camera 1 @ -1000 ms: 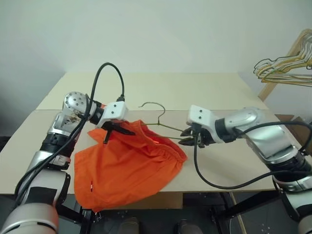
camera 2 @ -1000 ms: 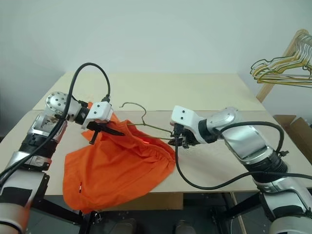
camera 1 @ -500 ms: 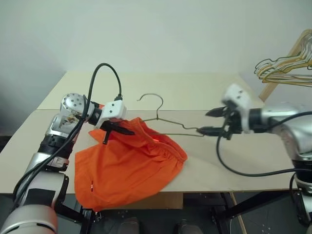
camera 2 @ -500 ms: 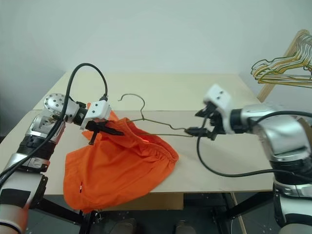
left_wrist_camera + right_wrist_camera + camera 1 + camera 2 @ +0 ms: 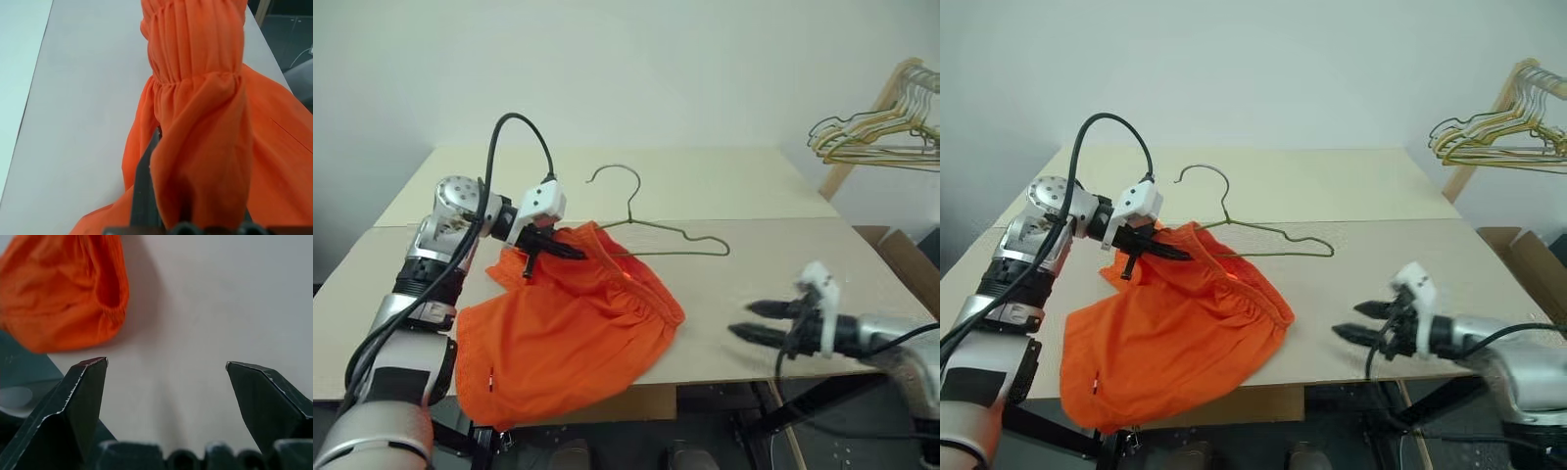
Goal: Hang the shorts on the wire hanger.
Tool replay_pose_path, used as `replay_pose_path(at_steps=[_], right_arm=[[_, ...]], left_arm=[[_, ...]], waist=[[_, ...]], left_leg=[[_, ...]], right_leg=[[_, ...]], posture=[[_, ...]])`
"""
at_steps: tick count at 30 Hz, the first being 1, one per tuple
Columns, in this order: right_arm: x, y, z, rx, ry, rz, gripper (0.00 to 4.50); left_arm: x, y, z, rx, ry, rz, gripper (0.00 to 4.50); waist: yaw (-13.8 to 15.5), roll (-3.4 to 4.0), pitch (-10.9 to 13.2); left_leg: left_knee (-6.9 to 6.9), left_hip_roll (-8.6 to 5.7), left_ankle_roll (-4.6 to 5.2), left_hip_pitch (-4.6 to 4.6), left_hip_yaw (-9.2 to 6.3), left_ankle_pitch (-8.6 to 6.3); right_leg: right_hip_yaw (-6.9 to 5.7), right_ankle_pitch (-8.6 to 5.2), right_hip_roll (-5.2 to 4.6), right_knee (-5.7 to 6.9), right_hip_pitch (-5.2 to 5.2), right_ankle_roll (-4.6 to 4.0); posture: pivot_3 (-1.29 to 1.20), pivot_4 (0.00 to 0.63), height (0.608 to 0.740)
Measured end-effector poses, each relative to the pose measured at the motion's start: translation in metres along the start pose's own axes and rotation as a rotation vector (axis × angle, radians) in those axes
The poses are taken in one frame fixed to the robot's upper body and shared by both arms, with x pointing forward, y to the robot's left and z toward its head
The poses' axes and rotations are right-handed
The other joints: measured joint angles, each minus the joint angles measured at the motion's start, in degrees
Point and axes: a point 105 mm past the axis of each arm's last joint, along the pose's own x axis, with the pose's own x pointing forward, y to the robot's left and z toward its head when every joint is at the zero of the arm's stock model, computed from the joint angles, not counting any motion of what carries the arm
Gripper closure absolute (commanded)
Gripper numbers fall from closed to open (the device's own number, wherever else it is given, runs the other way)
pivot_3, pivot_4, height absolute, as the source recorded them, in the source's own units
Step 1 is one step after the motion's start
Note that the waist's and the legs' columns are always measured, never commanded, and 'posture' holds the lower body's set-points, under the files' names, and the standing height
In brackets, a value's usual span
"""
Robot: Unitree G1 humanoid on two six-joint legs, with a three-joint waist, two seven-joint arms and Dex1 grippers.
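Observation:
The bright orange shorts [image 5: 570,331] lie on the table, one leg drooping over its front edge. My left gripper [image 5: 566,253] is shut on the gathered waistband and holds it lifted; in the left wrist view the fabric [image 5: 195,147] drapes over a dark finger [image 5: 146,191]. The thin wire hanger [image 5: 658,226] rests with its hook up; its left end runs into the raised waist opening and its right end lies on the table. Low by the table's front right edge, my right gripper [image 5: 742,318] is open and holds nothing, its fingers [image 5: 83,396] spread over bare table.
A wooden rack with a bunch of gold and dark wire hangers [image 5: 867,137] stands at the far right. A cardboard box [image 5: 904,262] sits below it. The table [image 5: 705,186] has a seam across its middle.
My right gripper has let go of the hanger, opened wide and swung down and right to the table's front edge. The hanger's right end has dropped onto the table. The left gripper keeps hold of the waistband.

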Motion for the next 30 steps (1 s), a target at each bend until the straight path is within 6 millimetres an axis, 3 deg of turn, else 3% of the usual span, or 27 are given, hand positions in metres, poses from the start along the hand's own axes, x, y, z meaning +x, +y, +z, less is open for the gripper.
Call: replay_pose_path(at_steps=[3,8,16,20,30], right_arm=[[0.03,0.004,-0.012,0.066,-0.011,0.011,0.03],[0.058,0.01,0.003,0.108,-0.091,0.044,0.03],[0.084,0.026,0.012,0.114,-0.096,0.132,0.03],[0.086,0.027,0.01,0.118,-0.087,0.149,0.85],[0.087,0.031,0.009,0.142,-0.09,0.186,4.24]], left_arm=[[0.001,0.0,0.0,-0.006,-0.004,-0.009,4.5],[0.001,0.0,0.0,-0.007,-0.005,-0.014,4.5],[0.0,0.0,-0.001,-0.01,-0.001,-0.012,4.5],[-0.002,0.0,-0.001,-0.008,0.004,-0.009,4.5],[-0.003,0.0,-0.001,-0.007,0.008,-0.005,4.5]], waist=[[-0.3,0.01,0.0],[-0.5,0.0,0.0],[-0.4,0.0,0.0],[-0.3,0.0,0.0],[0.1,0.0,0.0]], left_leg=[[0.01,0.0,0.0,-0.02,0.0,0.0],[0.01,0.0,0.0,-0.03,-0.05,0.0],[0.02,-0.02,0.0,-0.04,-0.09,0.0],[0.02,-0.01,0.0,-0.03,-0.09,0.0],[0.02,-0.01,0.0,-0.03,-0.1,0.0]], right_leg=[[0.02,0.0,0.01,0.0,-0.01,-0.01],[0.02,0.01,0.0,-0.02,-0.02,-0.01],[-0.01,0.01,-0.03,-0.02,0.0,0.0],[0.0,0.01,-0.02,0.0,0.0,0.0],[0.0,0.01,-0.02,0.0,-0.01,0.0]], posture=[[0.02,0.0,0.74],[0.03,0.0,0.74],[0.05,0.0,0.74],[0.05,0.0,0.74],[0.05,0.0,0.74]])
